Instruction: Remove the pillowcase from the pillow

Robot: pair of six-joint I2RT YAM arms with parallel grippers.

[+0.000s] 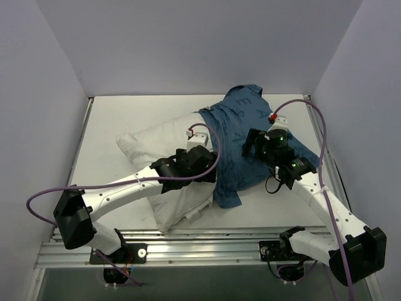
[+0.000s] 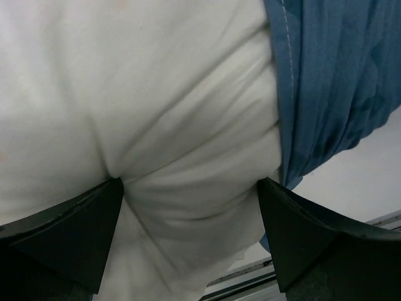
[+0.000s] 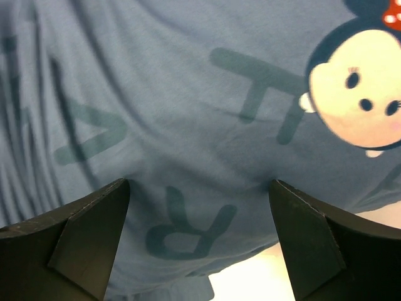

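White tabletop (image 1: pixel 125 113) is seen from above, closed in by pale plain walls (image 1: pixel 188 44) on three sides, with a metal rail (image 1: pixel 200 241) fixed along the near edge where both arms are mounted. The pillow (image 1: pixel 156 141) is laid slantwise across the middle of the table, its bare white left half exposed and one corner pointed toward the left wall. The pillowcase (image 1: pixel 241 119) is bunched over the pillow's right part and is spread from the far edge of the table down toward the near right, where a loose flap is draped over the pillow's lower edge.

The left gripper (image 2: pixel 190 185) is held over the bare pillow, just beside the pillowcase's stitched hem (image 2: pixel 285 94). Its jaws are spread wide, and a soft fold of white stuffing is seen swelling up between the two dark fingers (image 2: pixel 69 232); nothing is clamped.

The right gripper (image 3: pixel 197 185) is set down over the blue fabric on the right side. Its jaws are likewise spread wide, with the cloth lying flat between them and not pinched. Darker blue letters (image 3: pixel 188 229) are printed across the fabric there, and a cartoon mouse face (image 3: pixel 357 94) with a red dotted bow (image 3: pixel 391 9) is shown just past the right finger.
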